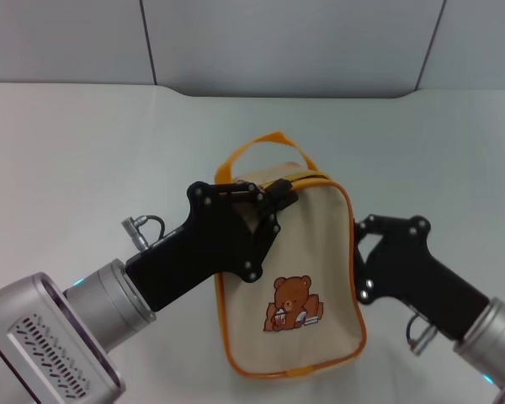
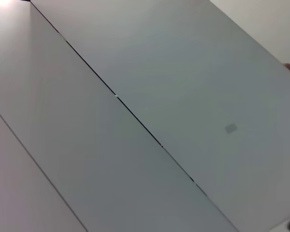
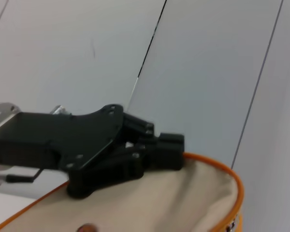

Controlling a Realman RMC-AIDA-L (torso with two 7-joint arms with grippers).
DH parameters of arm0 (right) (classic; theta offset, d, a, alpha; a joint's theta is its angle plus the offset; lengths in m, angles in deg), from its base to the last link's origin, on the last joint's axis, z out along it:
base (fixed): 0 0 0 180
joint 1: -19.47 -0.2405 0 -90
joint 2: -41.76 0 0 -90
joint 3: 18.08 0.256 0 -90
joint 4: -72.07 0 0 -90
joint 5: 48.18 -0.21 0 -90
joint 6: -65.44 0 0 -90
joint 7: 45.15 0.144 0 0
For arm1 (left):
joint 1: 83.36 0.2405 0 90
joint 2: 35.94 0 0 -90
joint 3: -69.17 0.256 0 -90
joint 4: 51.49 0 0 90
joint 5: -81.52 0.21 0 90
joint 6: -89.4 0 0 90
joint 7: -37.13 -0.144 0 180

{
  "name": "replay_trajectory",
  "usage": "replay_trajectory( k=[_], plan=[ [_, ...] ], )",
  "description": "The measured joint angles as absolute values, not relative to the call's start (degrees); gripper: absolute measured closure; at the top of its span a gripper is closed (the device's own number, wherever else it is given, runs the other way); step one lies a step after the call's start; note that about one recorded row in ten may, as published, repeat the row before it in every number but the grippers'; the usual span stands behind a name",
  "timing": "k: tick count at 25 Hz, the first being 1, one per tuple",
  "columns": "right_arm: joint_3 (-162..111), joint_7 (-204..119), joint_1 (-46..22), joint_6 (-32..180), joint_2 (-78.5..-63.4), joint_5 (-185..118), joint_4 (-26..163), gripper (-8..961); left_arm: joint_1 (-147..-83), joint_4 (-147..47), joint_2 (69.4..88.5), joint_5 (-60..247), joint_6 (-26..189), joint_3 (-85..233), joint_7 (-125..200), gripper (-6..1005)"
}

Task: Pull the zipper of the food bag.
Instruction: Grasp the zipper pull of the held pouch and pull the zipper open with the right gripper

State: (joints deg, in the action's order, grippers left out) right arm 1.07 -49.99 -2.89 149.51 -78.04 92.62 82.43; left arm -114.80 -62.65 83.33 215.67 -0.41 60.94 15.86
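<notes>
The food bag (image 1: pixel 316 244) stands upright at the table's middle, beige with orange piping, its bear picture (image 1: pixel 293 303) facing me and its orange loop handle (image 1: pixel 265 141) at the back. The dark zipper (image 1: pixel 310 178) runs along the top edge. My left gripper (image 1: pixel 279 195) is shut at the zipper's left end, on top of the bag; the pull tab is hidden in it. It also shows in the right wrist view (image 3: pixel 176 145), at the bag's top edge (image 3: pixel 183 193). My right gripper (image 1: pixel 359 244) is against the bag's right side.
The white table (image 1: pixel 84 151) stretches around the bag. A grey panelled wall (image 1: pixel 286 42) stands behind it. The left wrist view shows only wall panels (image 2: pixel 150 111).
</notes>
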Motion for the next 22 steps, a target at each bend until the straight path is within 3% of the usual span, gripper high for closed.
replay_trajectory(
  k=[10, 22],
  plan=[
    [-5.58, -50.00, 8.87, 151.03, -77.74, 92.62, 78.66, 916, -115.26, -62.66, 83.33, 215.29, 0.14, 60.59, 16.00, 951],
    [3.64, -42.19, 12.17, 157.88, -77.81, 91.25, 76.13, 869, -115.59, -67.70, 83.33, 215.16, 9.15, 54.04, 24.04, 951]
  ],
)
